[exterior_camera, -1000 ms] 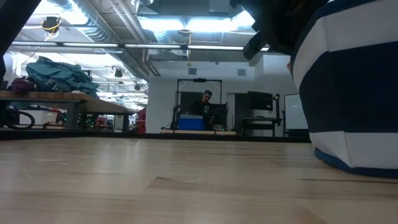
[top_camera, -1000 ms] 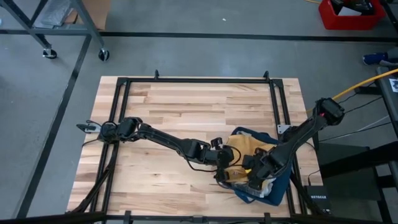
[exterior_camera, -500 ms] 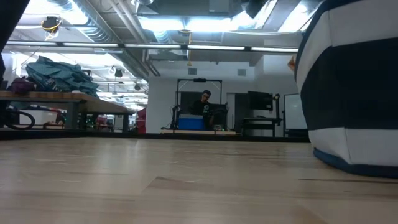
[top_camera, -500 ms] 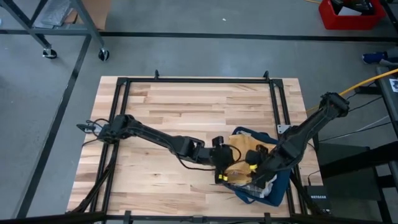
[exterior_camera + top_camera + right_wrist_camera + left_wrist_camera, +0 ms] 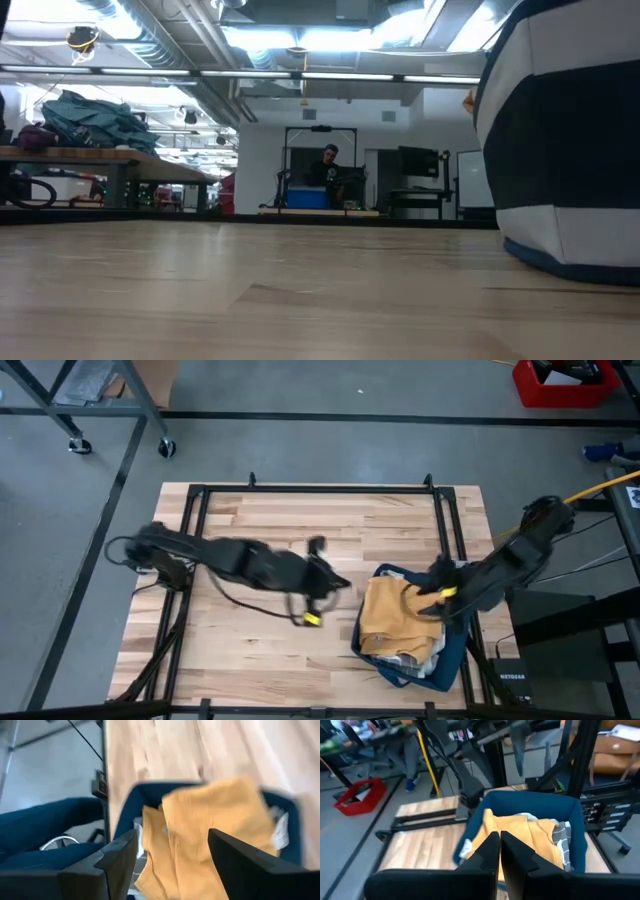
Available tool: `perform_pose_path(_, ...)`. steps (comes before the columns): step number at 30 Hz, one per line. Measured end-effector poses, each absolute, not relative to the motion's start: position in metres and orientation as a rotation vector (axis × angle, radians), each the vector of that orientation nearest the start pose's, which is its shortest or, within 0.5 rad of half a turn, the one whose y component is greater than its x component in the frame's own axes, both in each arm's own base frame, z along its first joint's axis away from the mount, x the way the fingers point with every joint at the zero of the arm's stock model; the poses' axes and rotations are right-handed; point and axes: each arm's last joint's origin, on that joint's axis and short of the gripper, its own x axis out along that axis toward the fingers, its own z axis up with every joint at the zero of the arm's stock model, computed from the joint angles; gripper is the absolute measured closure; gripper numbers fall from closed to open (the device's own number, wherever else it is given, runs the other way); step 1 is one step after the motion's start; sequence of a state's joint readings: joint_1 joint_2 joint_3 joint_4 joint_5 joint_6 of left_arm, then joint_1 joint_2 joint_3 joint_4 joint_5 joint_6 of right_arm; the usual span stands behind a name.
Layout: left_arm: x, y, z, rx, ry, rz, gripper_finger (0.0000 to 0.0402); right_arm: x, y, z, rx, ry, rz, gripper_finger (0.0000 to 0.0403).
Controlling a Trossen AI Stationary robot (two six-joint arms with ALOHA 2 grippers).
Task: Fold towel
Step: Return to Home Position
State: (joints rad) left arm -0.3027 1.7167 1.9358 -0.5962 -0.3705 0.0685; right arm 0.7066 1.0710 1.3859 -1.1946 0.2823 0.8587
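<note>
My left gripper (image 5: 499, 840) has pulled out of the blue laundry bin (image 5: 455, 660) and now hangs over the bare table (image 5: 250, 660) at the bin's 10 o'clock, fingers together. My right gripper (image 5: 436, 596) has lifted off the yellow towel (image 5: 390, 615) to the bin's 1 o'clock rim, fingers spread.

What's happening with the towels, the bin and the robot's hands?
blue bin: upright, holding both towels
yellow towel: rumpled, on top inside the blue bin
gray towel: in the blue bin, mostly under the yellow towel
left gripper: shut, empty
right gripper: open, empty
</note>
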Motion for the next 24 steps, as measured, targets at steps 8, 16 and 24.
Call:
perform_pose_path(8,0.287,-0.079,0.487,0.2,0.339,0.057,0.0394,0.093,0.068,0.475,0.36,0.621,0.205,0.0155)
perform_pose_path(16,0.249,-0.068,0.502,0.121,0.345,0.069,0.0394,0.053,0.034,0.525,0.423,0.398,0.305,0.0155)
perform_pose_path(24,0.239,-0.064,0.5,0.192,0.399,0.063,0.0394,0.017,0.003,0.537,0.325,0.251,0.367,0.0155)
